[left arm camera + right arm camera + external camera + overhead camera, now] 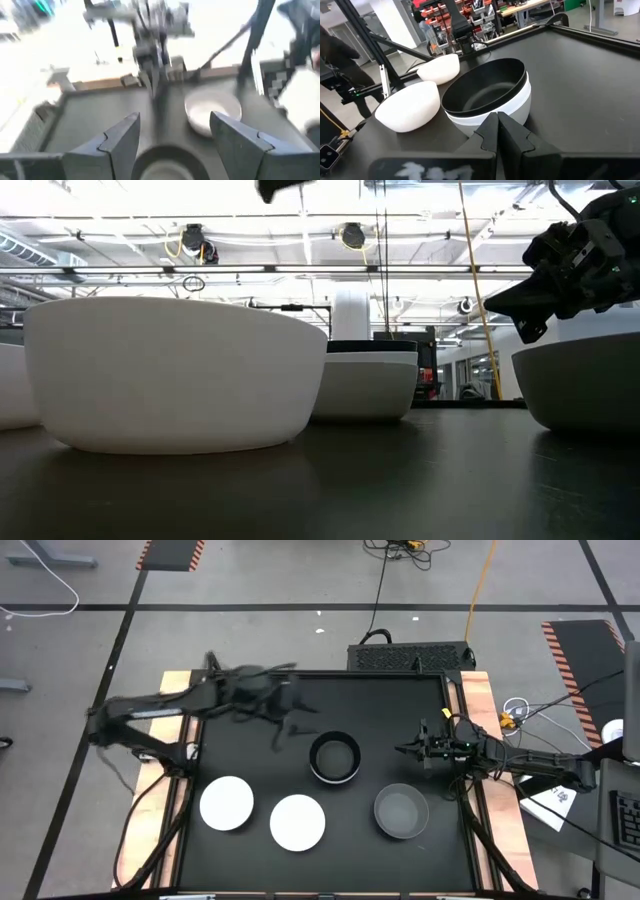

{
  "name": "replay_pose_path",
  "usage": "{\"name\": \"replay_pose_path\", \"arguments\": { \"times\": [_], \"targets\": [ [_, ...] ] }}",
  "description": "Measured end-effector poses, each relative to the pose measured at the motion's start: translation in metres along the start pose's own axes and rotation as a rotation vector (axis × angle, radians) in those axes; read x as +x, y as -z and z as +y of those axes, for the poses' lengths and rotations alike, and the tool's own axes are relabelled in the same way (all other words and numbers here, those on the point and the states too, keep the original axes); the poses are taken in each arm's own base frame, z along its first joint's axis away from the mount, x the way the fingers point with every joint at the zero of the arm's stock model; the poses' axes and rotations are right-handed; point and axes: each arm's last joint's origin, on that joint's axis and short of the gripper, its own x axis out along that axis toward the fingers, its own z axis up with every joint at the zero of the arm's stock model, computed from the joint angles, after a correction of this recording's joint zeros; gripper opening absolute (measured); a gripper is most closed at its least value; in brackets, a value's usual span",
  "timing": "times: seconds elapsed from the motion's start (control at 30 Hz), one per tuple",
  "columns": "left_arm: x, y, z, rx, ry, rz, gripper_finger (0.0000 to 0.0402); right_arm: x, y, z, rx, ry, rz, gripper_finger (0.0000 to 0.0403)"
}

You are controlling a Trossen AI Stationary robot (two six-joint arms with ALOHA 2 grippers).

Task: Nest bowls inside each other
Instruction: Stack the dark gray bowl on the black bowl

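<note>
High view, black bowl (334, 752) nested in white

Two white bowls stand singly near the tabletop's front edge: one (227, 803) toward the front left corner, the other (298, 821) just beside it toward the middle. One grey bowl (401, 811) stands singly toward the front right. One stack (334, 757) sits near the tabletop's (250, 755) centre, a black bowl (487, 90) nested in two white ones (515, 107); any bowls hidden deeper inside cannot be counted. That makes six bowls visible. Two arms reach over the tabletop, each with one hand: left hand (288, 726), right hand (405, 749).
</note>
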Motion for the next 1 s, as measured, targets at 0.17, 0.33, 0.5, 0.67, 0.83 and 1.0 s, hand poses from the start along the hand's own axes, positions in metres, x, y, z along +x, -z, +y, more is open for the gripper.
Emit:
{"name": "replay_pose_path", "arguments": {
  "times": [0.17,0.33,0.5,0.67,0.83,1.0],
  "targets": [
    [-0.054,0.044,-0.02,-0.053,-0.117,-0.1,0.0244,0.0,-0.002,0.001,-0.004,-0.008,-0.021,0.0],
    [-0.09,0.101,-0.038,-0.158,-0.183,-0.147,0.0244,0.0,-0.005,0.002,-0.014,-0.015,-0.049,0.0],
    [-0.107,0.151,-0.049,-0.243,-0.226,-0.169,0.0243,0.0,-0.008,0.003,-0.028,-0.025,-0.087,0.0],
    [-0.113,0.187,-0.055,-0.269,-0.248,-0.172,0.0244,-0.001,-0.013,0.004,-0.03,-0.04,-0.137,0.0],
    [-0.109,0.224,-0.059,-0.28,-0.259,-0.134,0.0243,-0.003,-0.022,0.008,-0.072,-0.094,-0.22,0.0],
    [-0.106,0.242,-0.06,-0.285,-0.27,-0.132,0.0244,-0.004,-0.032,0.012,-0.045,-0.105,-0.151,0.0024]
  ]
}}
